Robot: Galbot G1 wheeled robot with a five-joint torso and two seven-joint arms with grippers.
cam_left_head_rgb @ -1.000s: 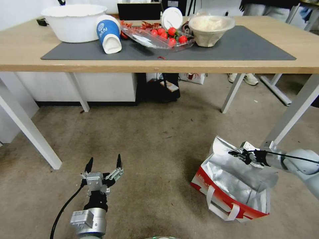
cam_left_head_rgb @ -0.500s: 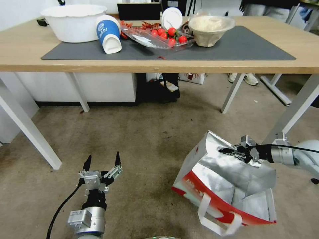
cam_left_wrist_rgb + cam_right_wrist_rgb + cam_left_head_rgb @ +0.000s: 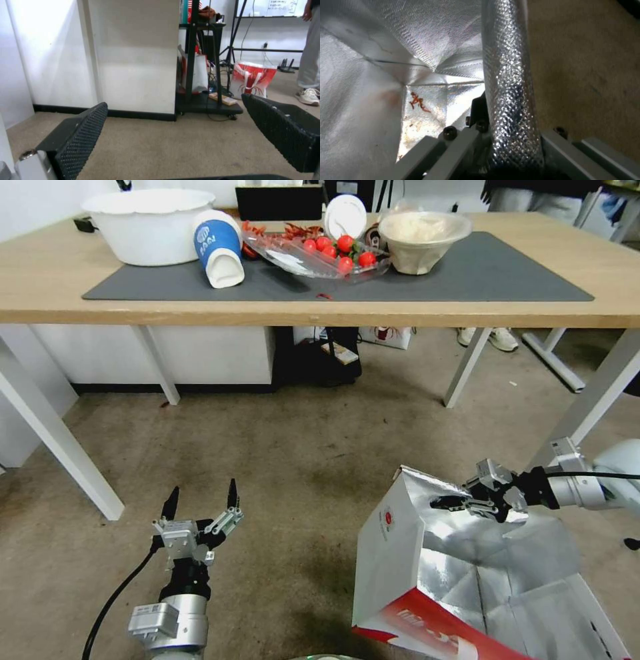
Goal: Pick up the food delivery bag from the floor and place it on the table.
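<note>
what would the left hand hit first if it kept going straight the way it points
Probably nothing soon: the open left hand points forward over bare carpet. Beyond that lies the white panel under the table, with its black baseboard; depth is unclear.

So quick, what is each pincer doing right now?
Left pincer: open, holding nothing, low over the floor.
Right pincer: closed on the food delivery bag rim.
</note>
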